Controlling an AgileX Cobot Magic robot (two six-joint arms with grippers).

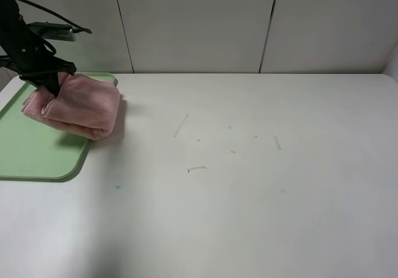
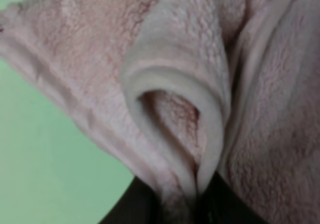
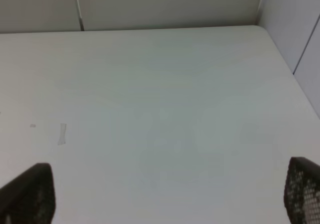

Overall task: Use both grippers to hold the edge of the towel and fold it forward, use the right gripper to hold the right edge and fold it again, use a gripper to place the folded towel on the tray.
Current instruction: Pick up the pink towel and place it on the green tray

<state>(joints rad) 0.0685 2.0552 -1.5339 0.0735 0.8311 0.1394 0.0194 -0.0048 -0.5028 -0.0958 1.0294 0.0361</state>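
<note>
The pink towel (image 1: 78, 107) is folded into a thick bundle at the far left of the table. Its left part is over the light-green tray (image 1: 31, 157) and its right part reaches past the tray's right rim. My left gripper (image 1: 48, 79) is shut on the towel's far left corner. In the left wrist view the towel (image 2: 90, 58) fills the frame, its hemmed edge (image 2: 175, 78) curls into a loop, and my left gripper (image 2: 187, 206) pinches the fold, with the tray (image 2: 40, 164) beneath. My right gripper (image 3: 165, 199) is open and empty over bare table, out of the high view.
The white table (image 1: 249, 185) has a few small marks (image 1: 196, 168) near its middle. Pale wall panels (image 1: 199, 23) stand along the far edge. The table's far right corner (image 3: 260, 28) shows in the right wrist view.
</note>
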